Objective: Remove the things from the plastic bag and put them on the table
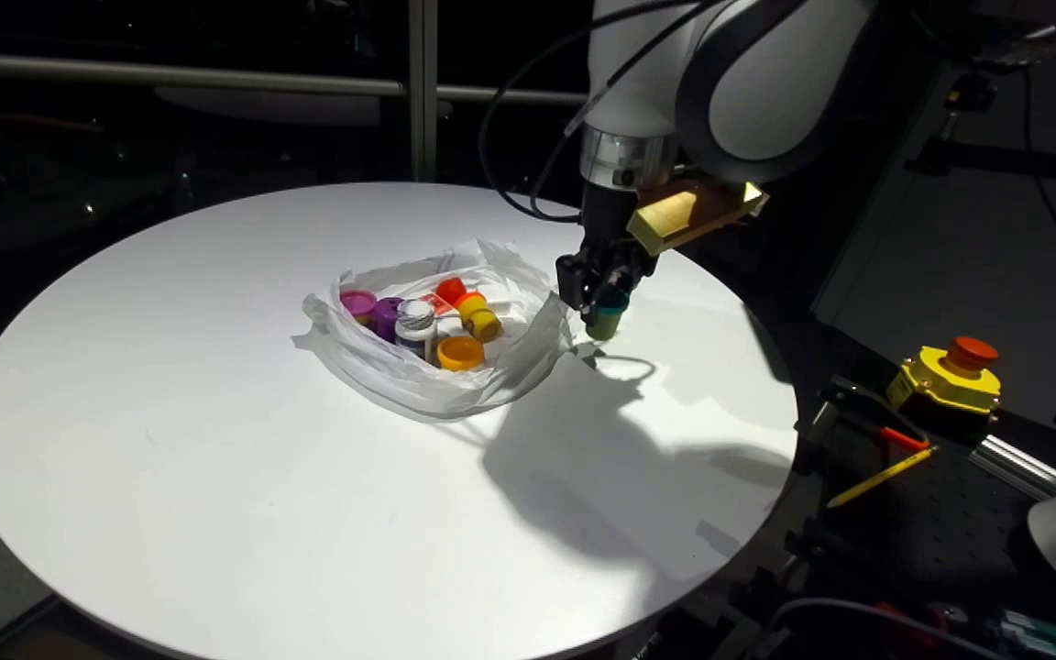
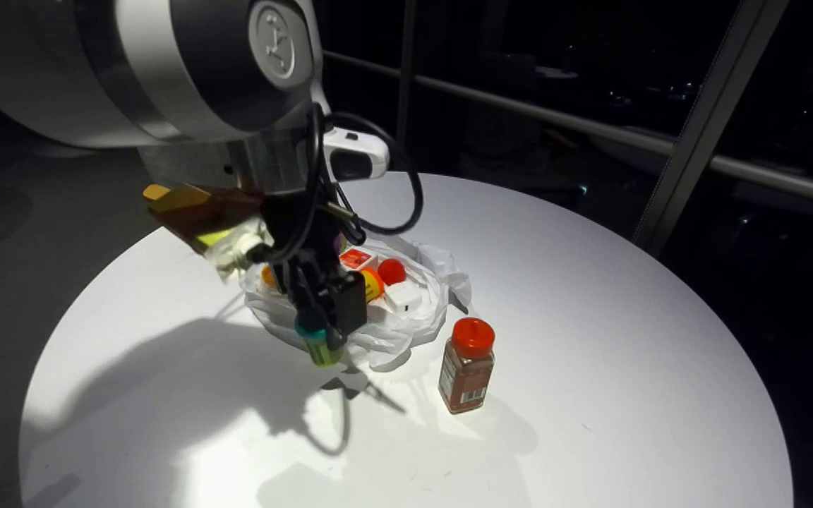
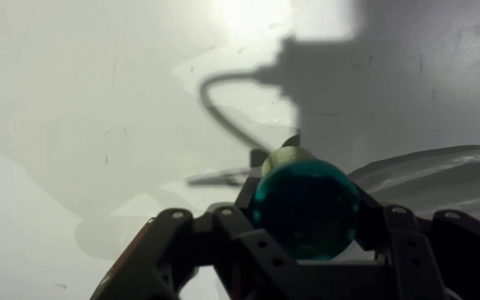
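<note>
My gripper (image 1: 598, 310) is shut on a green pot with a teal lid (image 2: 320, 347), held just above the white table (image 1: 216, 495) beside the bag. From the wrist view the teal lid (image 3: 306, 208) fills the space between the fingers. The whitish plastic bag (image 1: 381, 380) lies spread and gaping on the table. Inside are a pink-lidded pot (image 1: 358, 304), a purple item (image 1: 389, 318), a white bottle (image 1: 415, 330), an orange pot (image 1: 461, 354), a yellow pot (image 1: 480, 321), a red round thing (image 2: 392, 271), a red-white packet (image 2: 358, 258) and a white block (image 2: 403, 297).
A clear jar with a red lid (image 2: 468, 367) stands upright on the table near the bag. Off the table's edge, a yellow-red device (image 1: 948, 380) and a yellow pencil (image 1: 883, 477) sit on a black surface. A black cable (image 2: 406, 212) loops from the wrist.
</note>
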